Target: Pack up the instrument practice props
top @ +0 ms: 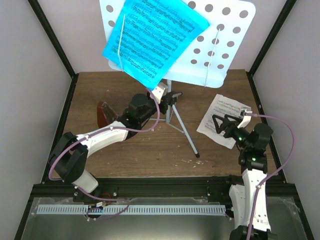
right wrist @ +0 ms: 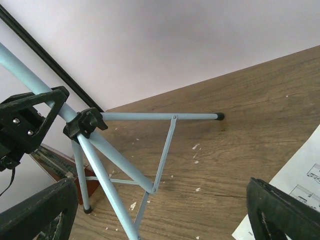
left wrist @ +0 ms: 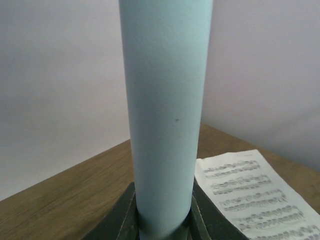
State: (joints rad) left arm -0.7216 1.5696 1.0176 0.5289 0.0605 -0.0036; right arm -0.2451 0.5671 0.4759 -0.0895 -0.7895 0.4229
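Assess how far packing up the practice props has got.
Done: nothing packed. In hand: left gripper grips the pole of the music stand; right gripper is open over the white sheet. Left: stand upright, blue sheet on it, metronome on the table.

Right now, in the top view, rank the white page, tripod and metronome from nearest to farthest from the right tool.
1. White page: right side, directly under the right tool.
2. Tripod: centre, to the tool's left.
3. Metronome: far left side.
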